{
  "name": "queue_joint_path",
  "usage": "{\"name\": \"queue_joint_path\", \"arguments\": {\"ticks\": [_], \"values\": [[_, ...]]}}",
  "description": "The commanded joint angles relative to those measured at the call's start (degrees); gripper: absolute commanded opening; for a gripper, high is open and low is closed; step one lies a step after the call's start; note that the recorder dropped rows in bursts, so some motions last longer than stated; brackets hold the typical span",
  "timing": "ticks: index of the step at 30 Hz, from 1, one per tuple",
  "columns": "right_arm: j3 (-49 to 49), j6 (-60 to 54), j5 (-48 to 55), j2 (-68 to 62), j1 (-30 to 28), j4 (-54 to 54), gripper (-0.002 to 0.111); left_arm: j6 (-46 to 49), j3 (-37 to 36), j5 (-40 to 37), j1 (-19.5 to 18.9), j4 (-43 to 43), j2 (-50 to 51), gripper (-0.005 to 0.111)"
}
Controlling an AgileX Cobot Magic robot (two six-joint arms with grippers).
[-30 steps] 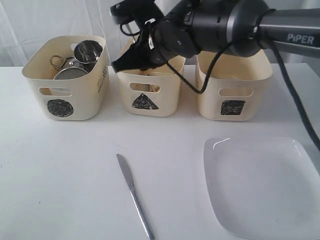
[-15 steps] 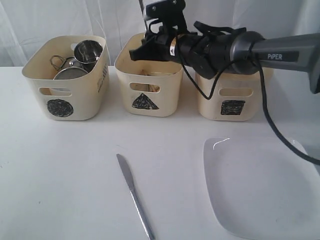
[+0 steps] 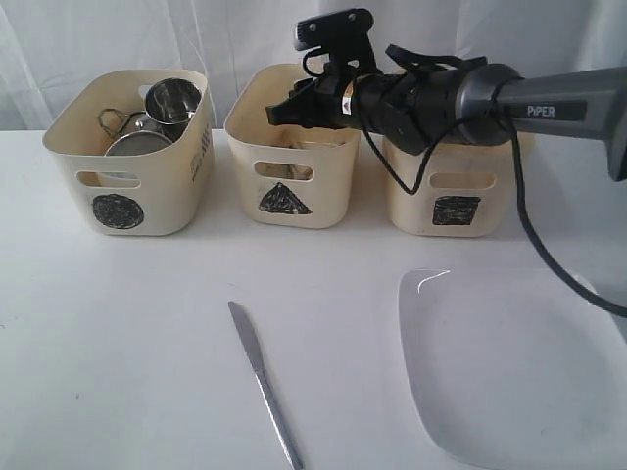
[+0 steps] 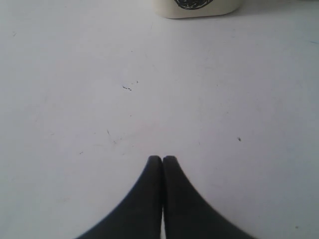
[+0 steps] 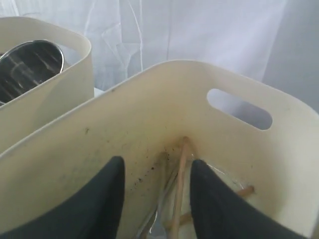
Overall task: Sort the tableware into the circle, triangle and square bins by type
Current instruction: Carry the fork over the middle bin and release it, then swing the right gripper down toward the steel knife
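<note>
White tabletop and a pale curtain behind it make up the setting. We find the right gripper at the open top of the triangle bin, its two dark fingers apart with nothing between them. Beneath them, in the right wrist view, wooden chopsticks lie against the bin's inner wall, untouched by the fingers. We note the left gripper over bare table, its tips pressed together and empty, with the base of the circle bin ahead of it. Outward from the right gripper, the circle bin stands at the left of the exterior view and holds steel cups. The square bin stands at the right, partly behind the arm. Nearer the front, a steel knife lies flat on the table, well apart from the bins. Near it, not touching, lies a large white square plate.
</note>
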State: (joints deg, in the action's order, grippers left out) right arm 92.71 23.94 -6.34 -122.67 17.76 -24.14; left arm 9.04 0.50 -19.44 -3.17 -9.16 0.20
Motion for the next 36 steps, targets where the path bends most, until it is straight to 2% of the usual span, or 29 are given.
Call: {"name": "queue_joint_path", "arguments": {"ticks": [1,3,6,9,11,15,21,23,26,31,36], "values": [[-0.1,2.5,8.8,5.3,0.0,0.8,0.041,0.0,-0.5,-0.6,-0.1,-0.4,-0.2,0.0],[-0.1,2.1,15.6,8.8,0.0,0.8,0.041,0.0,-0.5,-0.6,-0.1,-0.4,-0.2,0.0],[-0.1,0.1,31.0,15.6,0.0,0.7,0.037,0.0,-0.5,-0.6,-0.1,-0.4,-0.2,0.0],[-0.1,-0.8,48.6,21.4,0.0,5.0,0.028,0.0,-0.5,-0.6,-0.1,-0.4,-0.2,0.0],[-0.7,-7.2,61.0,25.1,0.0,12.6,0.019,0.0,-0.5,-0.6,-0.1,-0.4,-0.2,0.0],[-9.4,-12.4,65.9,34.2,0.5,23.8,0.011,0.0,-0.5,-0.6,-0.1,-0.4,-0.2,0.0],[-28.3,-12.4,61.8,49.6,0.5,20.7,0.011,0.0,-0.5,-0.6,-0.1,-0.4,-0.2,0.0],[-34.7,-12.3,54.1,53.9,0.5,21.6,0.011,0.0,-0.5,-0.6,-0.1,-0.4,-0.2,0.0],[-44.2,-12.2,43.5,59.6,0.5,30.3,0.011,0.0,-0.5,-0.6,-0.1,-0.4,-0.2,0.0],[-52.0,-12.7,42.7,61.1,0.5,43.6,0.011,0.0,-0.5,-0.6,-0.1,-0.4,-0.2,0.0],[-54.1,-27.0,44.4,59.5,0.5,60.5,0.01,0.0,-0.5,-0.6,-0.1,-0.4,-0.2,0.0]]}}
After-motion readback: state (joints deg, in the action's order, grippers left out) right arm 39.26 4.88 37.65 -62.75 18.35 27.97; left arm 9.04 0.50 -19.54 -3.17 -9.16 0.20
